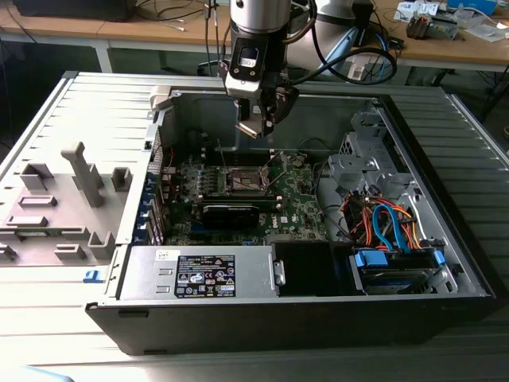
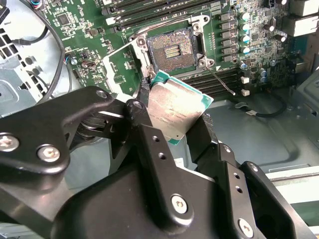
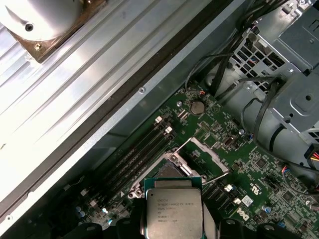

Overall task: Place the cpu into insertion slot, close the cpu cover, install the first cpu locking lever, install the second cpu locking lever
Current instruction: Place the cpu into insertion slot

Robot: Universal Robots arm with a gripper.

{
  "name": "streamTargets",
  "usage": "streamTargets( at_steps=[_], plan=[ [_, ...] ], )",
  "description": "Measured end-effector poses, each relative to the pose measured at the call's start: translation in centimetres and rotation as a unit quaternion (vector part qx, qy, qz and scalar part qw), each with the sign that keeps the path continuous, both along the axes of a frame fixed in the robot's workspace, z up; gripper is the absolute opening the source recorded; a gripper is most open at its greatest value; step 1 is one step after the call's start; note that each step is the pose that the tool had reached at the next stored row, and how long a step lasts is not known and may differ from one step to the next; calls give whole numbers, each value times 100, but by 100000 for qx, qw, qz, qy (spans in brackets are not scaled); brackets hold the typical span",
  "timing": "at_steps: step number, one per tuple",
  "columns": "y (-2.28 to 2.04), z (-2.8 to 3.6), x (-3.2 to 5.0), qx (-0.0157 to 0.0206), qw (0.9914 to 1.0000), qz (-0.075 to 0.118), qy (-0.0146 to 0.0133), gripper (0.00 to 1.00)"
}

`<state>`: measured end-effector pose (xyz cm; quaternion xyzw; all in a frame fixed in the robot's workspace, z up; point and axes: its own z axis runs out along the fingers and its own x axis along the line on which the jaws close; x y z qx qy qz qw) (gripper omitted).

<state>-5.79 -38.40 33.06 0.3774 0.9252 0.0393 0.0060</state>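
My gripper (image 1: 258, 121) hangs above the open computer case, shut on the cpu (image 1: 252, 127). The cpu (image 2: 177, 107) is a silvery square chip with a green edge, pinched between the two black fingers (image 2: 143, 115) and held tilted. Below it on the green board lies the insertion slot (image 2: 172, 50), open, with its dark centre showing. The cpu cover (image 2: 123, 63) is swung up beside the slot. A thin locking lever (image 2: 222, 82) stands free at the slot's other side. In the first wrist view the cpu (image 3: 174, 211) hides part of the slot, with the cpu cover (image 3: 203, 155) next to it.
A long black card (image 1: 231, 213) lies just in front of the slot. The power supply (image 1: 199, 274) fills the case's near side. A drive cage with coloured cables (image 1: 390, 231) sits at the exterior view's right. A grey fixture (image 1: 79, 183) stands outside the case at the left.
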Motion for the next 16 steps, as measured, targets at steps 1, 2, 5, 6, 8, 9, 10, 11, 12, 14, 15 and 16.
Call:
streamTargets(
  at_steps=[1, 2, 5, 6, 8, 9, 10, 11, 12, 14, 15, 16],
  plan=[
    [0, 0, 0, -2, 100000, -23, 0, 55],
    [0, 0, 0, -1, 100000, -63, -1, 55],
    [0, 0, 0, 0, 100000, -164, -3, 55],
    [0, 0, 0, -4, 100000, -186, 0, 55],
    [0, 0, 0, 0, 100000, -258, -4, 55],
    [0, 0, 0, 0, 100000, -282, -2, 55],
    [0, 0, 0, -2, 100000, -315, -1, 55],
    [0, 0, 0, 0, 99999, -344, -3, 55],
    [0, 0, 0, 0, 99999, -370, 1, 55],
    [0, 0, 0, -6, 99999, -448, 2, 55],
    [0, 0, 0, -5, 99999, -476, 2, 55],
    [0, 0, 0, 3, 99999, -500, -3, 55]
  ],
)
